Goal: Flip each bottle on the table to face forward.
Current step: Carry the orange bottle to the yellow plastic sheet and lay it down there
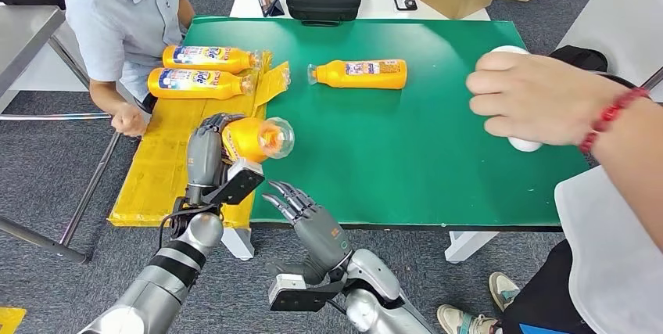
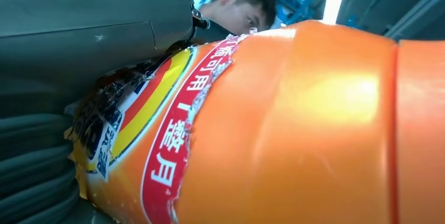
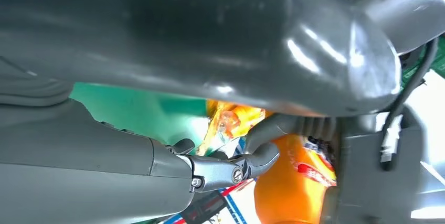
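while left hand [image 1: 205,146] grips an orange bottle [image 1: 254,138] off the green table [image 1: 406,146] — right hand [image 1: 309,217] hangs w/ fingers apart, empty

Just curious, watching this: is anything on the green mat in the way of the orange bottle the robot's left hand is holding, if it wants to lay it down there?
Nothing visible blocks it. The left hand holds the orange plastic bottle at the green mat's near-left edge; the bare mat beside it is free.
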`<move>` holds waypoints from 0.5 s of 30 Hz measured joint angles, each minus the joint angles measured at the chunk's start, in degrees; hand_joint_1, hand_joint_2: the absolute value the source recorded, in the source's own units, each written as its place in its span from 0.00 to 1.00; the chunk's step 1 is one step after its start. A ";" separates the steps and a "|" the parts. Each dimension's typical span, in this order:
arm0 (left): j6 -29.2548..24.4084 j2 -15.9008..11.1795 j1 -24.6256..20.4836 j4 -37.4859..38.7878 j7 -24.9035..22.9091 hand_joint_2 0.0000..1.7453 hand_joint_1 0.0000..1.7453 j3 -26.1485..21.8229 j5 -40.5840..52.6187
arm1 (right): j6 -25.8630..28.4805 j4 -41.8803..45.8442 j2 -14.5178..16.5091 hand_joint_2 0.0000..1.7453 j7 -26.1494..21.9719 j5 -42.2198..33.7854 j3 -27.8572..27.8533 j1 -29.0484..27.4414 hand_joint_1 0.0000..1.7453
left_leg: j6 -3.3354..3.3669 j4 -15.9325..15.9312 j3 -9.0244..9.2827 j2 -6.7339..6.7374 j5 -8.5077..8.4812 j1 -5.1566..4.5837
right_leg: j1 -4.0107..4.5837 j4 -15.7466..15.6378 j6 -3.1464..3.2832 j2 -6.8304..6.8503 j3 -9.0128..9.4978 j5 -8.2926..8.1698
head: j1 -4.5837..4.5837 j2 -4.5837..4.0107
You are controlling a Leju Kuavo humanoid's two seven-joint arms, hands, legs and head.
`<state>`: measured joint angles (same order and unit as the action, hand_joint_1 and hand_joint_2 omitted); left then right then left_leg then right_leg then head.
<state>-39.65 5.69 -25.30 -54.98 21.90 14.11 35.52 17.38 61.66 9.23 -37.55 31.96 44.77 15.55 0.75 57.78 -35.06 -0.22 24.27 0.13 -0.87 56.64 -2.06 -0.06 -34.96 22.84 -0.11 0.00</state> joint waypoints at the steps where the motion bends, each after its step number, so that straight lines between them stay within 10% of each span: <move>1: -0.05 -0.04 -0.54 0.98 -1.51 1.00 1.00 -0.50 4.21 | -0.01 0.00 -0.02 0.00 -0.16 0.08 0.15 0.06 0.00 | 0.00 0.00 0.00 0.00 0.00 0.00 | 0.00 0.00 0.00 0.00 0.00 0.00 | 0.00 0.00; 6: -0.16 -0.56 -4.81 9.58 -9.58 1.00 1.00 -2.77 30.08 | -0.72 -0.02 -0.08 0.00 -1.48 -1.21 0.95 0.52 0.00 | 0.00 0.00 0.00 0.02 0.00 0.00 | 0.01 0.00 0.00 0.00 0.00 -0.01 | 0.00 0.00; 15: 0.24 -0.97 -9.27 20.31 -13.93 1.00 1.00 -4.00 35.88 | -1.52 -0.01 -0.07 0.00 -1.87 -1.95 1.66 0.96 0.00 | -0.02 0.00 -0.01 0.02 -0.01 0.00 | 0.02 0.01 0.00 0.00 -0.01 -0.02 | 0.01 0.00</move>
<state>-39.41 4.72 -34.57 -34.66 7.97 10.10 71.40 15.86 61.65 9.16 -39.41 30.01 46.43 16.51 0.73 57.79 -35.07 -0.20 24.26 0.14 -0.85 56.65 -2.05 -0.07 -34.98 22.82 -0.10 0.00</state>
